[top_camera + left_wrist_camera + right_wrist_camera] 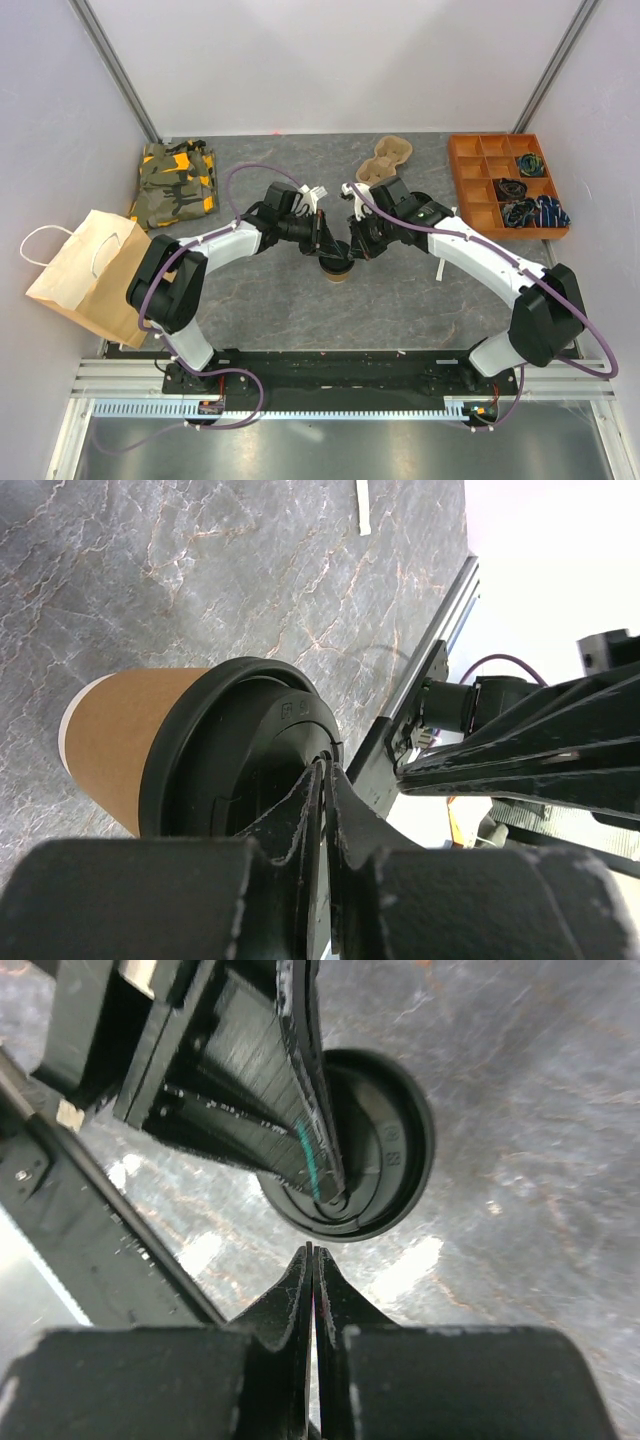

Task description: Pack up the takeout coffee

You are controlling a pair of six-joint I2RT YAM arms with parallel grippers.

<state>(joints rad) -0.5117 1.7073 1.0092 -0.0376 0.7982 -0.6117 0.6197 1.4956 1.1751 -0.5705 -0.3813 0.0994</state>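
The takeout coffee cup stands upright on the table's middle, tan with its black lid on. In the left wrist view its tan wall and black lid fill the left. My left gripper is shut, its tips resting on the lid's top; it also shows in the top view. My right gripper is shut and empty, its tips just off the lid's rim, and shows in the top view. Both grippers meet over the cup.
A brown paper bag with white handles lies at the left edge. A camouflage cloth lies at the back left. A tan pulp carrier sits at the back. An orange divided tray with small items is at the back right.
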